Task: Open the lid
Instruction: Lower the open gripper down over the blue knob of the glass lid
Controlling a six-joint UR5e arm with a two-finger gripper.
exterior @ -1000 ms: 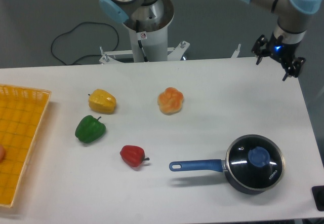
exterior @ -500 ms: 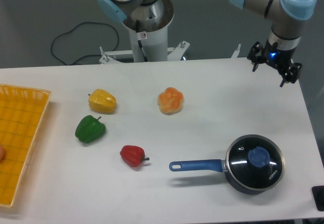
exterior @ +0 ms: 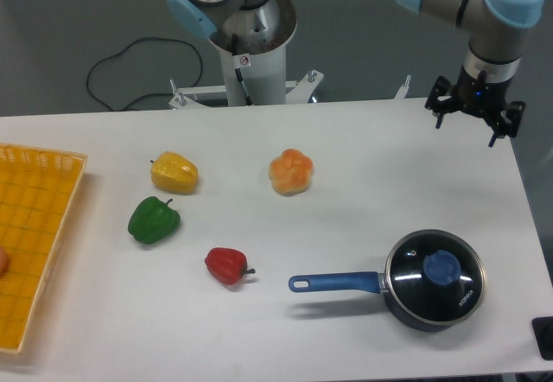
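Note:
The lid (exterior: 436, 273) is a round clear glass disc with a metal rim and a blue centre knob (exterior: 441, 267). It lies flat on a dark saucepan (exterior: 406, 308) with a blue handle (exterior: 335, 282), at the table's front right. My gripper (exterior: 472, 123) hangs over the table's far right corner, well behind the pan and high above it. Its two fingers are spread apart and hold nothing.
An orange-brown bread roll, a yellow pepper (exterior: 174, 172), a green pepper (exterior: 155, 219) and a red pepper (exterior: 227, 265) lie on the white table. A yellow basket (exterior: 34, 218) sits at the left edge. The arm's base post (exterior: 253, 45) stands behind the table.
The gripper has turned at the wrist and shifted slightly over the far right corner. The lid and the pan have not moved.

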